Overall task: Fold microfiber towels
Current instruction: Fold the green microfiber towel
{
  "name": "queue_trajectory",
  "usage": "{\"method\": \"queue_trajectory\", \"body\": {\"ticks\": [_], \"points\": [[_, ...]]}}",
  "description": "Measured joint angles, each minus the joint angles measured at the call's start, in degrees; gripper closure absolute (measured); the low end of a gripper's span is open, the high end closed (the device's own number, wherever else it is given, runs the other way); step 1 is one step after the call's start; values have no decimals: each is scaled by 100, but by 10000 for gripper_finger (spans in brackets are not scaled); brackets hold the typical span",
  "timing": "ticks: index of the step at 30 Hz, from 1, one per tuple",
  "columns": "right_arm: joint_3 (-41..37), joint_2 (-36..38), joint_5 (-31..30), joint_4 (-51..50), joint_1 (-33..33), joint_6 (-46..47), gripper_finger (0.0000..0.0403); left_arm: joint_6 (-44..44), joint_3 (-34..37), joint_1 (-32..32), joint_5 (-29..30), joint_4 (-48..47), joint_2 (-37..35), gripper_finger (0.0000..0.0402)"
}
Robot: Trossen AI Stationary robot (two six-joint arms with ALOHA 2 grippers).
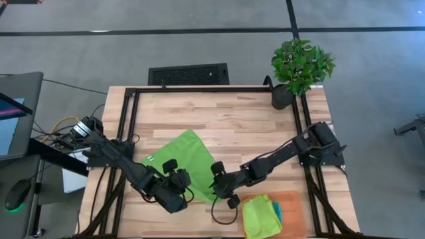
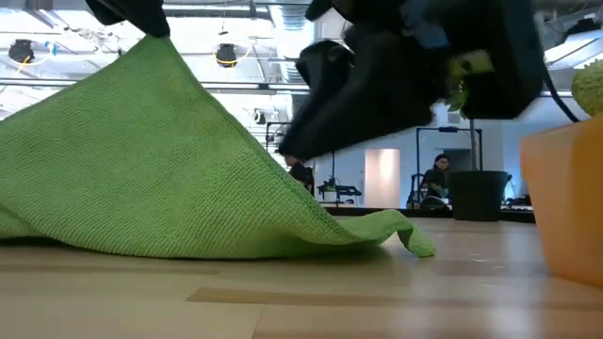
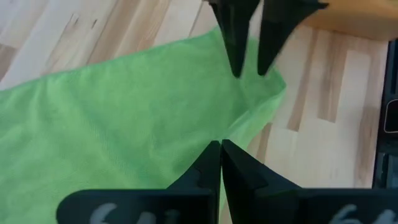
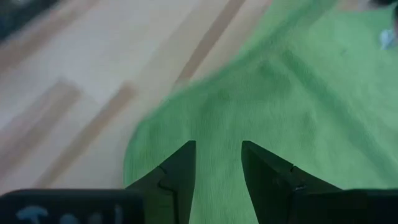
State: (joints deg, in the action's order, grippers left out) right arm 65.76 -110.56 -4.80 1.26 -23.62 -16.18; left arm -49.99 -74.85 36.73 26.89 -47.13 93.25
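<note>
A lime green towel [image 1: 179, 156] lies spread on the wooden table, its near part raised like a tent in the low view [image 2: 160, 179]. My left gripper [image 1: 180, 184] is shut on its near part [image 3: 219, 152]. My right gripper [image 1: 222, 189] is open just right of it. Its fingers stand over the towel's near right corner [image 4: 217, 165], and they also show in the left wrist view [image 3: 250, 65]. A yellowish lime towel [image 1: 257, 214] lies folded on a teal one [image 1: 277, 212], both on the orange box [image 1: 292, 199]. My left gripper pinches the towel's near edge part [image 3: 211, 134] between its two shut fingers, coming from above. That part is lifted [image 2: 155, 47], and the cloth slopes down from it. The far part and right corner [image 2: 415, 240] rest on the table. My right gripper: I cannot tell whether its open fingers touch the towel.
A potted plant [image 1: 300, 66] stands at the table's far right corner. The box with the folded stack fills the near right, and its side shows in the low view [image 2: 565, 198]. Bare wood [image 1: 232, 116] lies toward the far edge.
</note>
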Motion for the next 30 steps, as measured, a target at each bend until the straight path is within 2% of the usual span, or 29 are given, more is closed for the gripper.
{"method": "queue_trajectory", "body": {"ticks": [11, 15, 21, 30], "points": [[6, -50, 27, 630, -116, 578, 259, -69, 0, -7, 277, -235, 0, 401], [-7, -218, -283, 778, -109, 926, 261, -70, 0, -7, 370, -246, 4, 401], [-25, -442, -286, 776, -101, 974, 266, -28, 0, -7, 454, -246, 4, 401], [8, -287, -275, 947, -151, 1026, 268, 2, 0, -11, 496, -411, 7, 401]]}}
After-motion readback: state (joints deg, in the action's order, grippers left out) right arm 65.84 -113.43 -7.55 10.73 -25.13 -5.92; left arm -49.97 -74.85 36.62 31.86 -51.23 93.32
